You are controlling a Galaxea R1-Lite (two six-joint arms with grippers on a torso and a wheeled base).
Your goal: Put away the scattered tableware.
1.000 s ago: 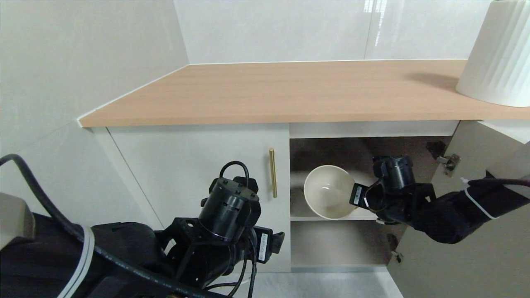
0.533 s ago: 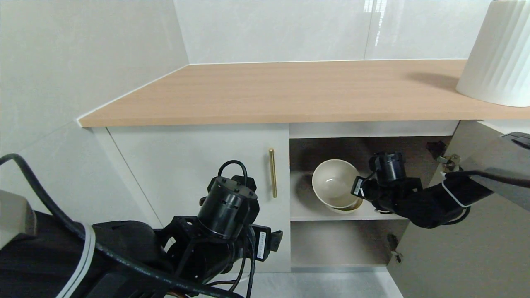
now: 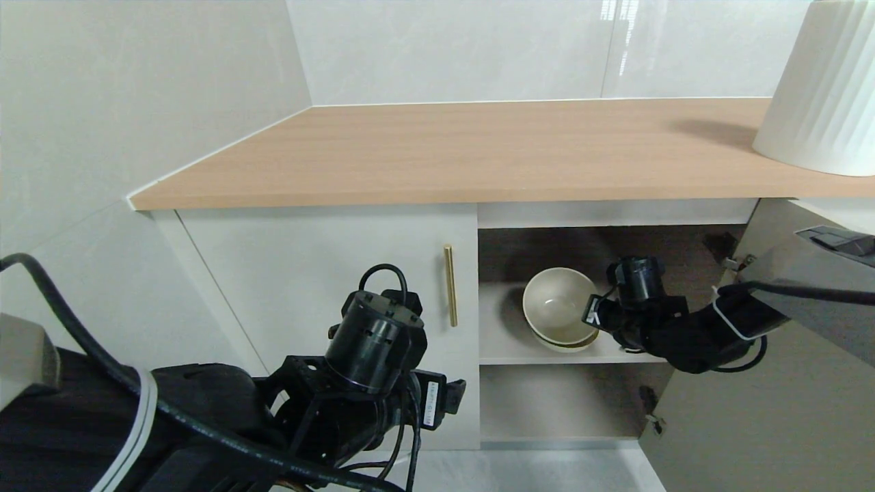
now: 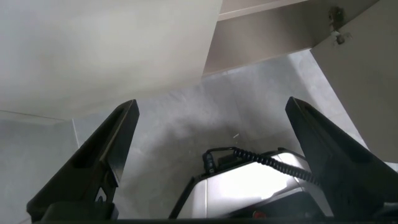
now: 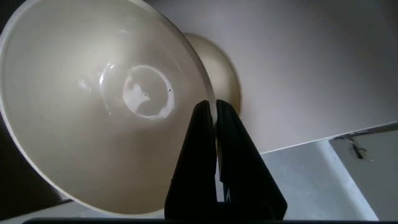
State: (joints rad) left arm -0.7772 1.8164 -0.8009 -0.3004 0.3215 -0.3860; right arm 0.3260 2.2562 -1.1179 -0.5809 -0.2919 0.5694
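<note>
Cream bowl (image 3: 555,304) over a second bowl (image 3: 567,344) on the cabinet shelf (image 3: 502,345). Right gripper (image 5: 216,111) fingers pinched on its rim. Left gripper (image 4: 211,106) fingers wide apart, empty.

No writing can be read: a white sticker (image 3: 431,408) is seen on the left arm's wrist and a second white sticker (image 3: 592,318) on the right arm's wrist, but their print is too small to be made out.
</note>
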